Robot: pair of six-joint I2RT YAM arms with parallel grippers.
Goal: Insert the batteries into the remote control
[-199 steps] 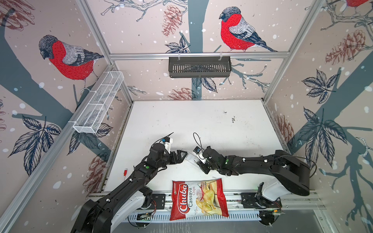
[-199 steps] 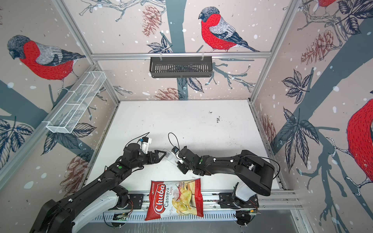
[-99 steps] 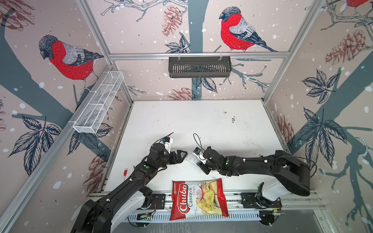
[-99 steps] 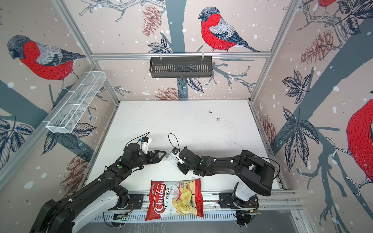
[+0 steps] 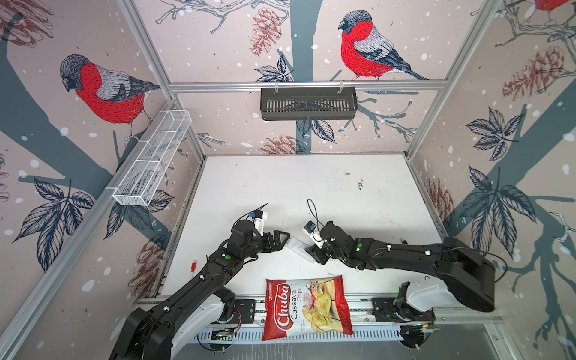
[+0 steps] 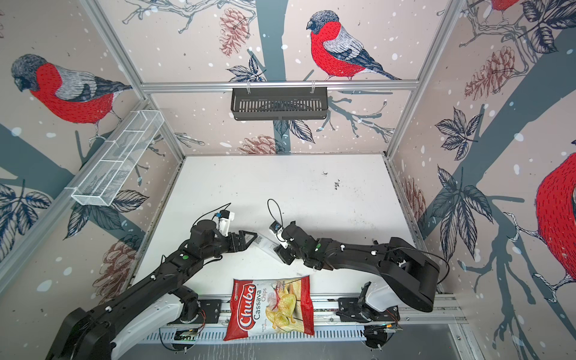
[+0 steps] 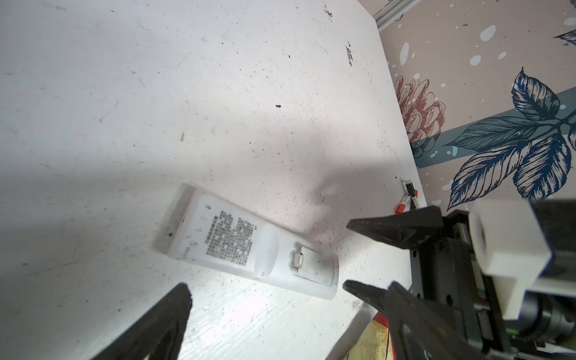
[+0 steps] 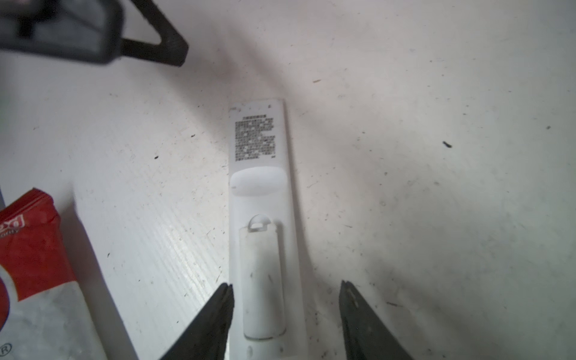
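The remote control (image 5: 297,246) (image 6: 263,243) lies back-up on the white table, its printed label and closed battery cover showing (image 7: 252,246) (image 8: 261,218). My right gripper (image 5: 311,254) (image 8: 286,283) is open astride the cover end. One finger sits close against the remote's side and the other stands well off it. My left gripper (image 5: 282,239) (image 7: 288,290) is wide open just off the label end and holds nothing. From the left wrist the right gripper (image 7: 346,252) shows at the remote's end. The batteries are out of view.
A Chuba chips bag (image 5: 307,307) (image 6: 269,308) lies at the front edge, near the right gripper. Small red-tipped bits lie by the left wall (image 5: 194,266) and the right wall (image 7: 408,193). A black basket (image 5: 308,103) and a wire basket (image 5: 152,162) hang on the walls.
The right gripper's jaws have spread apart around the remote's end. The right arm has moved back to the right; the left arm and the remote have stayed nearly where they were.
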